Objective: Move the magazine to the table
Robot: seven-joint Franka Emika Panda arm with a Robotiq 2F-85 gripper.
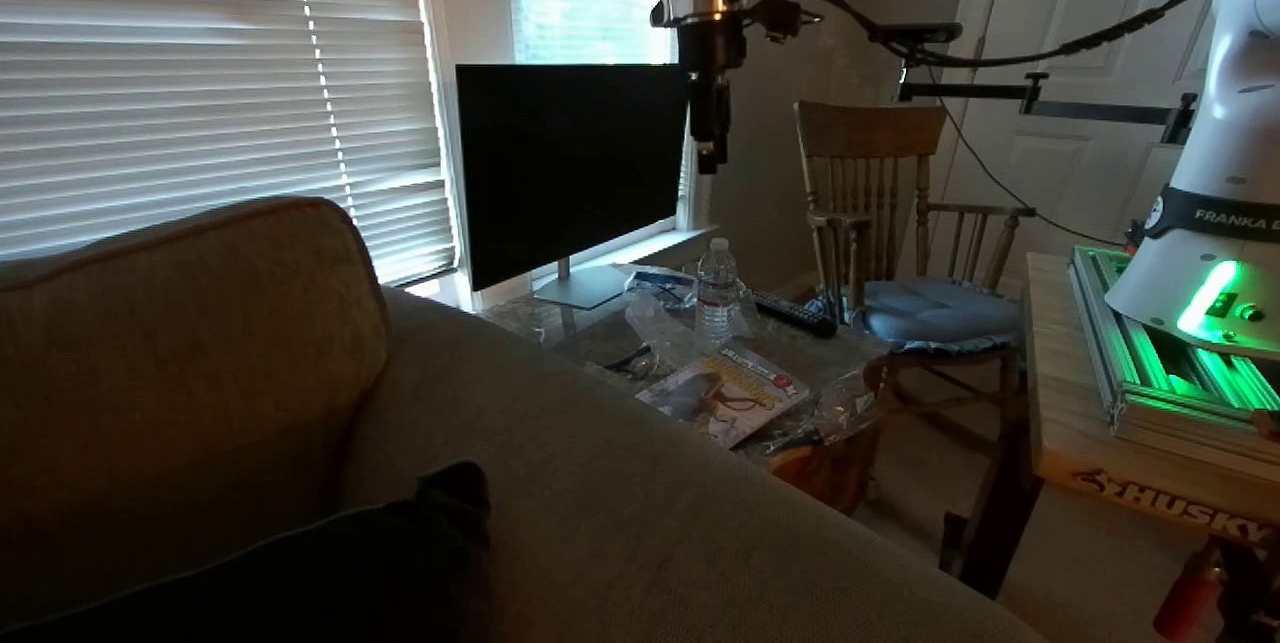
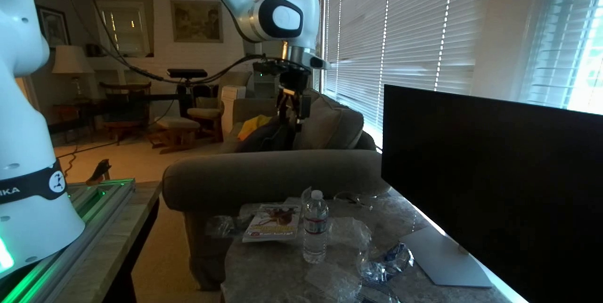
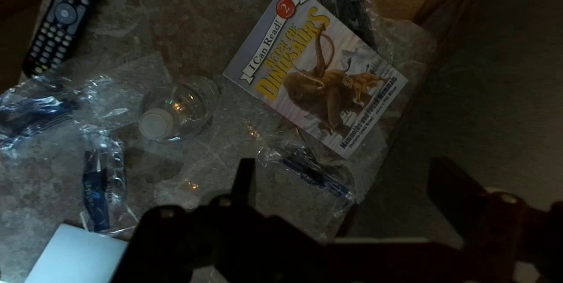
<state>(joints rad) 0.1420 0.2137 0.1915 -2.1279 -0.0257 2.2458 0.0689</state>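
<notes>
The magazine [image 3: 314, 69] lies flat, face up, on the stone-look table [image 3: 193, 19] beside the couch. Its cover reads "After the Dinosaurs", with a mammoth picture and a red round patch. It shows in both exterior views [image 1: 725, 398] [image 2: 273, 224], on the same table [image 1: 815, 353] [image 2: 264, 272]. My gripper [image 3: 341, 164] is open with nothing between its fingers. In the wrist view the magazine lies ahead of the fingertips, and the fingers straddle the table's couch-side edge. In both exterior views the gripper [image 1: 709, 158] [image 2: 291, 121] hangs well above the table, pointing down.
A water bottle [image 2: 315, 227] stands upright beside the magazine. Clear plastic wrappers [image 3: 316, 177], a remote [image 3: 66, 16] and a monitor [image 2: 490, 190] on its stand share the table. The couch arm [image 2: 278, 173] rises along one side; a wooden chair [image 1: 870, 163] stands behind.
</notes>
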